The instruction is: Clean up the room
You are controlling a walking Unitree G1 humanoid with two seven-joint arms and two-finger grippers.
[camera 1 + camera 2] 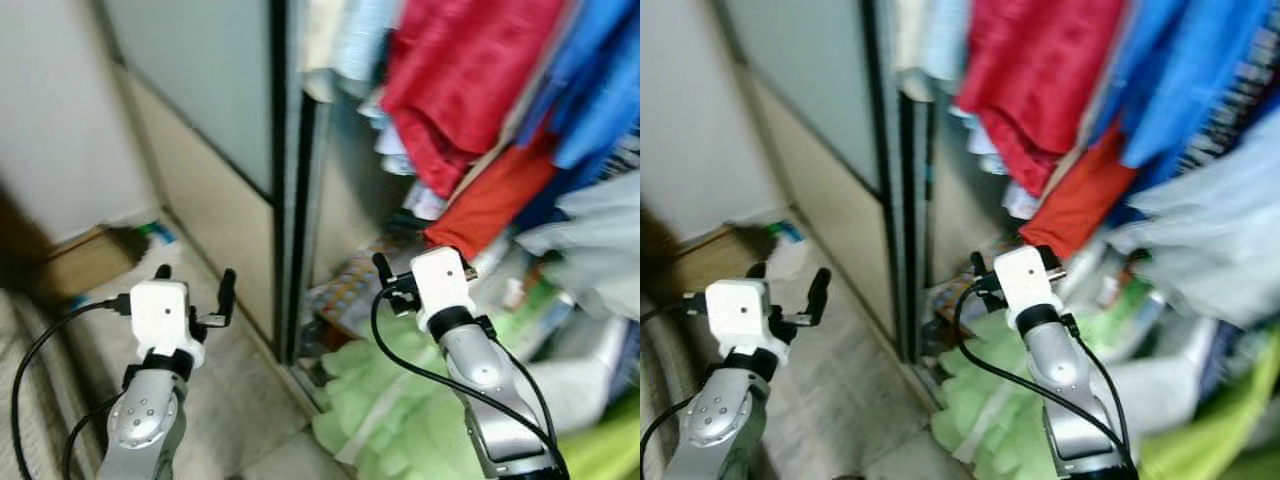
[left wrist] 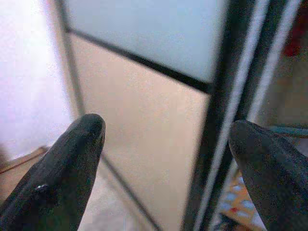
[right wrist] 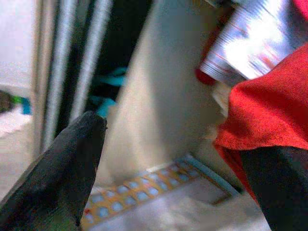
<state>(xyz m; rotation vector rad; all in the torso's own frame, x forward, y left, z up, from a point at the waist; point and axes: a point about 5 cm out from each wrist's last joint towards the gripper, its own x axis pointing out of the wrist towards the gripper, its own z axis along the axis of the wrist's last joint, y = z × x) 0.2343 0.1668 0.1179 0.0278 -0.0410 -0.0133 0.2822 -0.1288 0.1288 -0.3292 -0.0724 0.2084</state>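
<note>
While both arms are raised before an open wardrobe, the head views are blurred. Left gripper (image 1: 195, 283) hangs in front of the sliding door (image 1: 215, 130), fingers spread wide with nothing between them; the left wrist view shows the door's frosted upper panel, beige lower panel and dark frame (image 2: 226, 120) between the two fingertips (image 2: 72, 159). Right gripper (image 3: 168, 168) points into the wardrobe opening, fingers also wide apart and empty; one fingertip sits just beside, perhaps touching, a hanging red garment (image 3: 269, 110).

Hanging clothes: red garments (image 1: 460, 80) at centre, blue garments (image 1: 600, 90) to their right, pale ones at the top. Below them, a light green cloth (image 1: 400, 400) lies heaped at the wardrobe's base, under the right arm. A patterned flat item (image 3: 139, 190) lies on the wardrobe floor. A cardboard box (image 1: 85, 262) sits on the floor far left, against the wall.
</note>
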